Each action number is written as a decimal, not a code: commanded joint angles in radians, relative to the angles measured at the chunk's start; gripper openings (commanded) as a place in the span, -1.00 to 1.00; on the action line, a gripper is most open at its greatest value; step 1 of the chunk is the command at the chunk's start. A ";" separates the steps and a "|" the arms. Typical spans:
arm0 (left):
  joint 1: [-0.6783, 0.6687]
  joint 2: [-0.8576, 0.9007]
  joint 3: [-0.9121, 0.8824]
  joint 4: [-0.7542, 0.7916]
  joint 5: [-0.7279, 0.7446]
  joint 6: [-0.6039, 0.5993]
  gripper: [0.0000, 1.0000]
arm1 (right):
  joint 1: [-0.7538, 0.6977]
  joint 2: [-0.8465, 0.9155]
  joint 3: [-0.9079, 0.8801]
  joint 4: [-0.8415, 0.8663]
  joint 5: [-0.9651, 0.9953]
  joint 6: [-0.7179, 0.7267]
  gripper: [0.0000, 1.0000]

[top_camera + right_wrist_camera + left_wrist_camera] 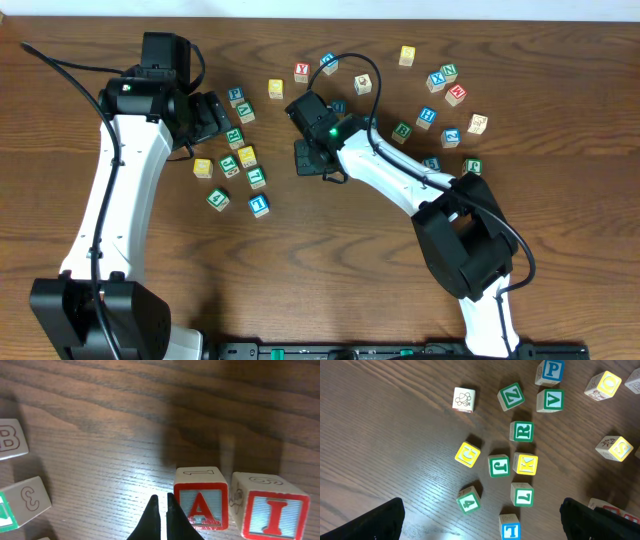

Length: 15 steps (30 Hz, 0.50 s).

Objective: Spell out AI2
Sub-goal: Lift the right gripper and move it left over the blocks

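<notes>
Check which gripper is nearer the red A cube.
Right. The right gripper, shut, sits just beside the red A cube, opposite the I cube. The left gripper hangs open over the green and yellow cubes, farther off.

On the dark wooden table [560, 250] the left arm runs up the left side, and the left gripper [218, 120] sits just beside a cluster of cubes, from a blue P cube [236, 96] down to a blue 1 cube [259, 205]. The right arm reaches in from the lower right, with the right gripper [312, 160] near the middle. A red Y cube [301, 72] lies beyond it. More cubes are scattered on the right, including a blue-framed cube [451, 137] that seems to show a 2.
</notes>
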 commanded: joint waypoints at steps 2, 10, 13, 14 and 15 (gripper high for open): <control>0.000 0.002 0.009 -0.005 -0.020 0.006 0.96 | -0.013 0.023 0.003 0.004 0.021 0.020 -0.98; 0.000 0.002 0.009 -0.005 -0.020 0.006 0.96 | -0.027 0.023 0.003 0.015 0.027 0.020 -0.98; 0.000 0.002 0.009 -0.005 -0.020 0.006 0.96 | -0.030 0.023 0.003 0.018 0.029 0.027 -0.98; 0.000 0.002 0.009 -0.005 -0.020 0.006 0.96 | -0.031 0.023 0.003 0.018 0.036 0.037 -0.98; 0.000 0.002 0.009 -0.005 -0.020 0.006 0.96 | -0.031 0.023 0.003 0.018 0.042 0.043 -0.98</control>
